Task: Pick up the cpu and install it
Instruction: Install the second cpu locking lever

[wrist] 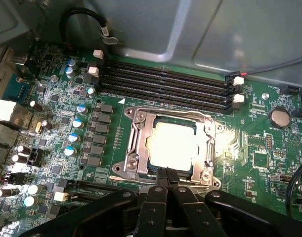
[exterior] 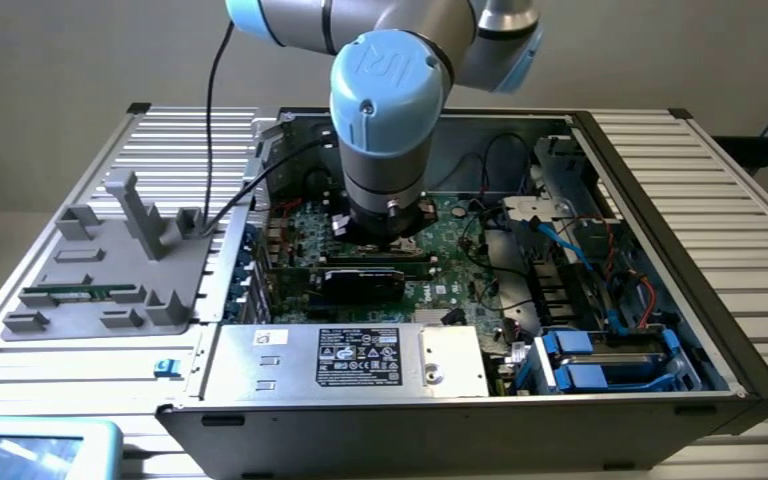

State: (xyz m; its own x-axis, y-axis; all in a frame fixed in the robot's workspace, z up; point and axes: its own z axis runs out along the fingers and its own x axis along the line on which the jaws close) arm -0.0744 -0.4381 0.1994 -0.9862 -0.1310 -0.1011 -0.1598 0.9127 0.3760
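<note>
The cpu (wrist: 173, 144) is seated flat inside the metal-framed socket (wrist: 136, 148) on the motherboard (wrist: 57, 148), silver top facing up. The gripper (wrist: 166, 174) is seen with fingertips pressed together, nothing pinched, tips just at the chip's near edge. In the exterior view the gripper (exterior: 381, 235) is lowered into the open computer case (exterior: 651, 250); a grey fixture tray (exterior: 91, 280) lies at 9 o'clock of it.

1. The cpu (wrist: 173, 143) has a shiny, smooth metal top.
2. The socket frame (wrist: 136, 129) is bright polished metal.
3. The gripper (wrist: 168, 174) fingers are matt black.
4. The circuit board (wrist: 254, 143) is glossy green.
5. The tray (exterior: 91, 290) is matt grey plastic.
</note>
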